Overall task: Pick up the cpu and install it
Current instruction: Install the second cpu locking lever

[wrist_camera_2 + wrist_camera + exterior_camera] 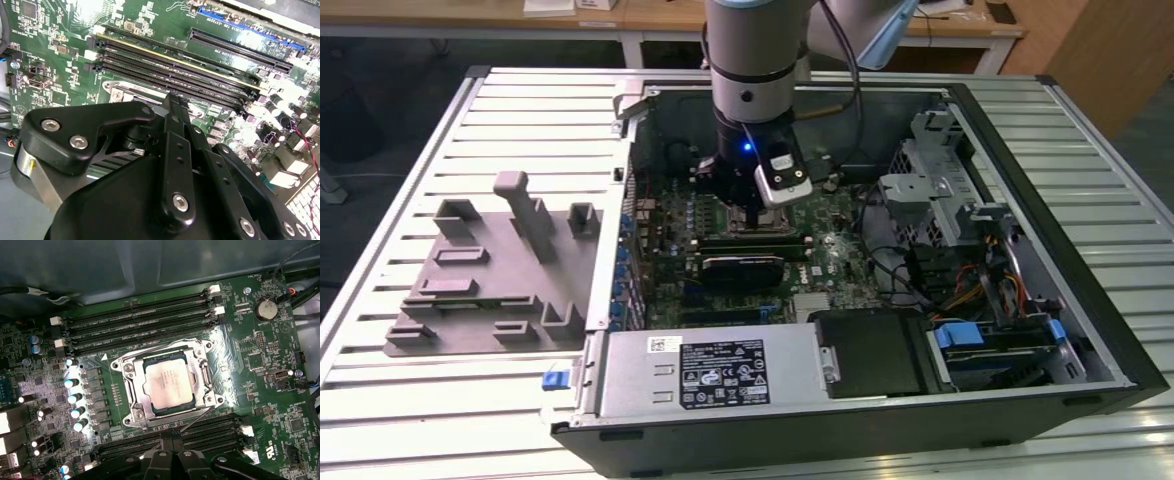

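Fingers [172, 444] closed tip to tip, nothing between them. Gripper [172, 107] poised just above the motherboard [250, 352], at the near edge of the CPU socket [165, 385]. CPU [169, 383] seated in the socket, silver top up, framed by the metal load plate. Beyond, RAM slots [140, 320]. Farther off, computer case [1014, 150] on slatted table [427, 400].

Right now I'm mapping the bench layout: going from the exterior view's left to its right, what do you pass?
Grey moulded fixture → gripper over the motherboard → drive cage → case wall.
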Controlling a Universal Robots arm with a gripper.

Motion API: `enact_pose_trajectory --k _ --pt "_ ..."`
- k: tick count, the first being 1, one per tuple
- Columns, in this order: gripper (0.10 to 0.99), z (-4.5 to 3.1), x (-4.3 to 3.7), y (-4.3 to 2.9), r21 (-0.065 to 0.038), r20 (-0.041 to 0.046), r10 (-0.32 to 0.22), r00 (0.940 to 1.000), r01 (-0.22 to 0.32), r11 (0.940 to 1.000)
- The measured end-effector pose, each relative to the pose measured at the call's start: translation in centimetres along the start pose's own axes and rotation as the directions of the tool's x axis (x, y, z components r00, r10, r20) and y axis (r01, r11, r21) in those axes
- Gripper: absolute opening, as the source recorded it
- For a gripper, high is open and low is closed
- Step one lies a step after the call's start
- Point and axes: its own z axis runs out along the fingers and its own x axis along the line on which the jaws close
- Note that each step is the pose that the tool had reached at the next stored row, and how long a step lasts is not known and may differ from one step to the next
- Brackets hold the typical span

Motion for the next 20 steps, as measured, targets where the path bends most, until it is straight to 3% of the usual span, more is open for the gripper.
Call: enact_pose_trajectory --k 7,20 --pt "0.106 0.22 -0.07 -0.37 -0.024 -0.0287 0.002 0.9996 -0.002 0.9997" --pt "0.106 0.34 -0.18 -0.85 -0.027 -0.0297 0.001 0.9996 -0.002 0.9996"
